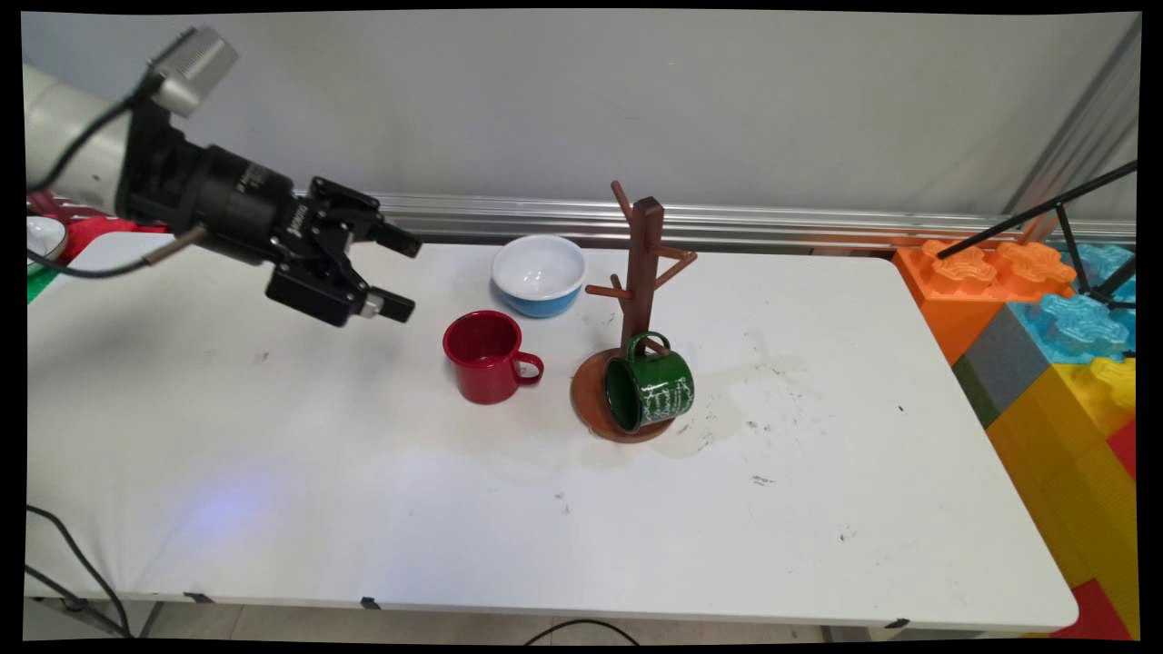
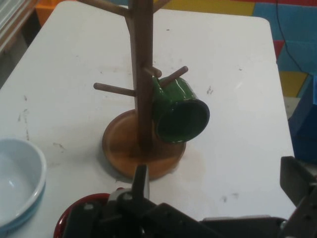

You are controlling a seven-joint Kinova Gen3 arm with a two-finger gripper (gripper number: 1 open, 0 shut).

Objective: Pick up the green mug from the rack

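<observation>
My end effector (image 1: 397, 273) hangs above the left part of the worktop (image 1: 273, 472), fingers spread apart, nothing between them, pointing right toward the group of crockery.

Nearest thing: the red mug (image 1: 487, 356). It stands upright just right of and below my fingertips in the main view, handle turned to the right, away from me. In the hand view only its rim shows at the bottom edge, behind my linkage, so it sits almost under the hand.

Next out: the blue-and-white bowl (image 1: 539, 273), upright, behind the red mug and apart from it, roughly level with my fingers in the main view and off to the left in the hand view.

Further along my pointing line: the wooden mug tree (image 1: 643, 300) on its round base. The green mug (image 1: 651, 391) hangs by its handle from a low peg, tilted, mouth facing the camera's near-left side, body resting on or just over the base; contact unclear. The upper pegs are bare. The tree's post stands vertical, centred in the hand view.

Worktop: white, scuffed, dark specks and a faint stain right of the tree base. Beyond its right edge, coloured foam blocks (image 1: 1045, 318); a metal rail (image 1: 818, 227) and grey wall behind.
</observation>
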